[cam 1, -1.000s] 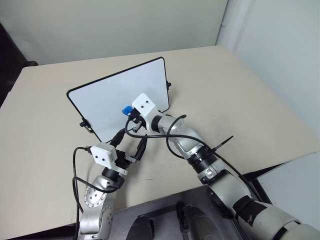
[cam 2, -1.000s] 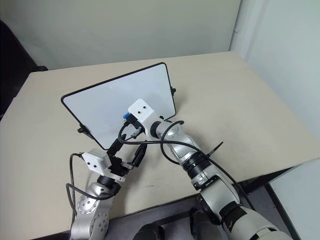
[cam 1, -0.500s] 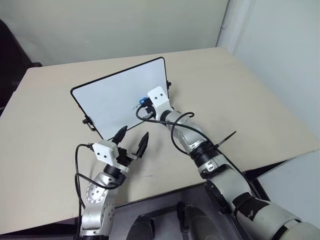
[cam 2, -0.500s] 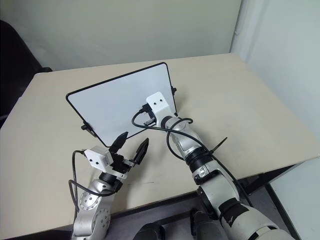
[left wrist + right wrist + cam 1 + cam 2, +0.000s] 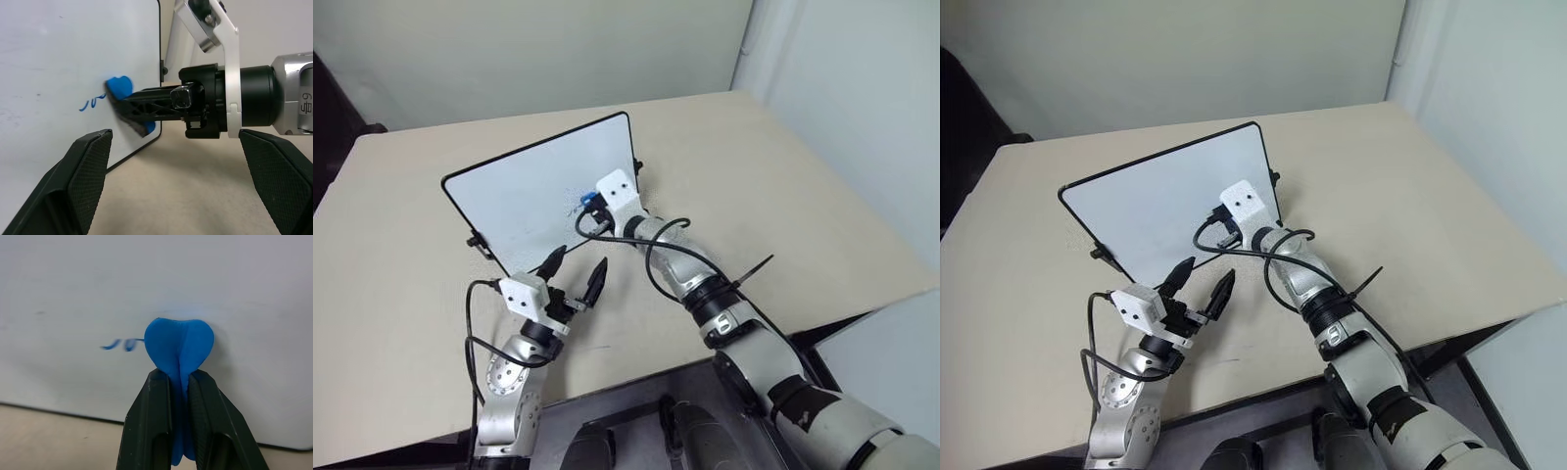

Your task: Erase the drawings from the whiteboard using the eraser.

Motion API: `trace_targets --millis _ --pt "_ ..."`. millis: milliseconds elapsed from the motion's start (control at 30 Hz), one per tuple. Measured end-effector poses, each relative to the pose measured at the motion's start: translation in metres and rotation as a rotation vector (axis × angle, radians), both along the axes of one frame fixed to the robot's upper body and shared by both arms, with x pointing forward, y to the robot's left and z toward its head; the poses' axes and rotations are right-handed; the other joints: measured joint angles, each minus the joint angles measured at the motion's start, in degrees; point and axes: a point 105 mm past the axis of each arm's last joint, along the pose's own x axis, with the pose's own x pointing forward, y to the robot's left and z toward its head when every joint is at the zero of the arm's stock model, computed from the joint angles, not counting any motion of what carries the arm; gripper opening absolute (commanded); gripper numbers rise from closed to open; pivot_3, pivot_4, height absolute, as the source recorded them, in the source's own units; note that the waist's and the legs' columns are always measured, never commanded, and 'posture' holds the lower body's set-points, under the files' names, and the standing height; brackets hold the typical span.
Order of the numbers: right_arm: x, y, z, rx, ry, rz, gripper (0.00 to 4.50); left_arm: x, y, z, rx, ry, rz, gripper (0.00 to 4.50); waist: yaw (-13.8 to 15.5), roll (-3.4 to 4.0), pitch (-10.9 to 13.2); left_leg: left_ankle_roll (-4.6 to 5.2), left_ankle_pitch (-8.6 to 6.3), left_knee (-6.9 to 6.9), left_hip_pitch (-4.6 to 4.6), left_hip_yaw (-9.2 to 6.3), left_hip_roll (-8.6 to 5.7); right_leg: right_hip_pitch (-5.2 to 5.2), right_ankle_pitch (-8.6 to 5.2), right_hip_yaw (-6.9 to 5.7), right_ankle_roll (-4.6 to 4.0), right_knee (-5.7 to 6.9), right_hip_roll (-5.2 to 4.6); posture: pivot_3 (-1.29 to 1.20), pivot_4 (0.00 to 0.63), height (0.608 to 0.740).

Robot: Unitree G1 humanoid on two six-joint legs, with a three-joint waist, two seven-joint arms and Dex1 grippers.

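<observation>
Eraser (image 5: 179, 345) looks soft, squashed in right gripper (image 5: 179, 406) pinch, pressed on whiteboard (image 5: 524, 196) nr its right edge beside leftover scribble (image 5: 120, 343). Grip mid-body, light. Left gripper (image 5: 576, 274) wide, empty.

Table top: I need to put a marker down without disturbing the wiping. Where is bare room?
The table is bare right of the whiteboard, and on its left out to the edge. Crowded: the board's near edge, where the open left gripper hovers, and its right part, where the right gripper presses the eraser beside the drawings.
</observation>
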Motion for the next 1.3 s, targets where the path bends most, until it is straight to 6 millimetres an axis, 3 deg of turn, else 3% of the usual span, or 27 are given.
trace_targets --millis 233,400,600,867,1300 --pt "-0.024 0.02 -0.001 -0.066 -0.06 0.171 0.25 -0.002 0.003 -0.004 0.0 0.016 0.011 4.5 0.13 0.0 0.0 -0.26 -0.17 -0.05 -0.06 0.05 0.05 -0.15 -0.04 0.0 -0.04 -0.04 0.01 0.0 0.15 0.74" --pt "-0.029 0.023 -0.005 -0.091 -0.066 0.199 0.25 -0.003 0.005 -0.006 0.0 0.023 0.02 4.5 0.75 -0.01 -0.01 -0.26 -0.25 -0.01 -0.08 0.09 0.05 -0.14 0.07 0.03 -0.27 -0.05 -0.03 0.0 0.15 0.74" --pt "-0.008 0.008 -0.011 -0.059 0.015 0.055 0.25 -0.004 0.005 -0.005 -0.001 0.019 0.021 4.5 1.17 -0.03 -0.01 -0.18 -0.2 0.12 -0.06 0.1 0.05 -0.07 0.04 0.05 -0.13 -0.02 -0.04 0.0 0.15 0.74" --pt "0.019 -0.015 -0.002 0.056 0.081 -0.145 0.25 -0.004 0.004 -0.005 -0.001 0.018 0.016 4.5 1.11 -0.15 0.06 0.23 0.05 0.15 -0.01 0.0 -0.07 -0.02 0.14 -0.01 -0.16 -0.1 -0.01 0.0 0.15 0.74" --pt "0.024 -0.017 0.001 0.07 0.093 -0.173 0.25 -0.002 0.003 -0.002 0.0 0.007 0.01 4.5 0.85 -0.15 0.06 0.15 0.04 0.17 0.04 0.04 -0.06 -0.02 0.36 -0.03 -0.02 -0.33 0.0 0.0 0.15 0.74"
